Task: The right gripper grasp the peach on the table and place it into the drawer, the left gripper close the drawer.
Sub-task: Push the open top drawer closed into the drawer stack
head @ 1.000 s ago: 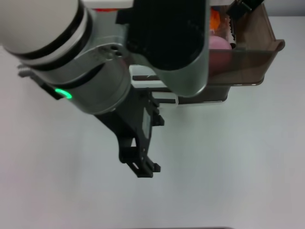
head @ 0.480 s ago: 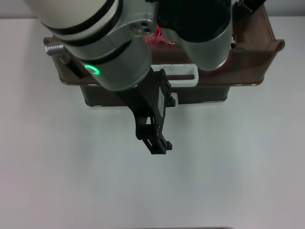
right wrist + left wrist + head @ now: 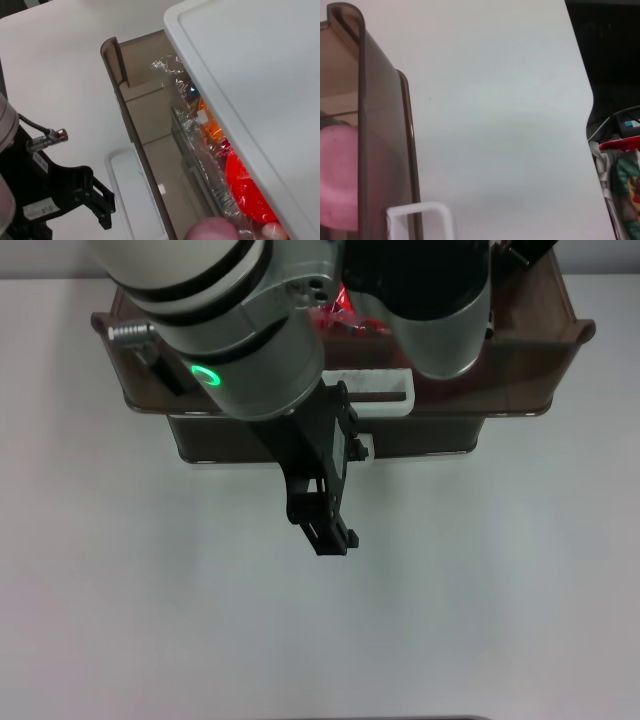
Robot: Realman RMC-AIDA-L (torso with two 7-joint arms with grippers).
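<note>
The smoky dark-brown translucent plastic drawer (image 3: 520, 360) stands pulled out at the twelve o'clock edge of the plain white table (image 3: 150, 590) in the head view, its white rectangular loop handle (image 3: 375, 395) facing six o'clock. The round pale-pink peach (image 3: 340, 182) lies inside the drawer, seen in the left wrist view through the tinted front wall and close to the handle; in the right wrist view a small part of the peach shows beside red and orange plastic-wrapped packets (image 3: 235, 175) that lie in the same drawer. The black two-fingered left gripper (image 3: 330, 535), on the thick silver-grey arm with the glowing green ring, hangs above the bare table just in front of the handle, fingers pointing toward five o'clock and spread apart, holding nothing. The right gripper (image 3: 515, 255) shows only as a black part at one o'clock above the drawer; whether its fingers are open or closed I cannot tell.
</note>
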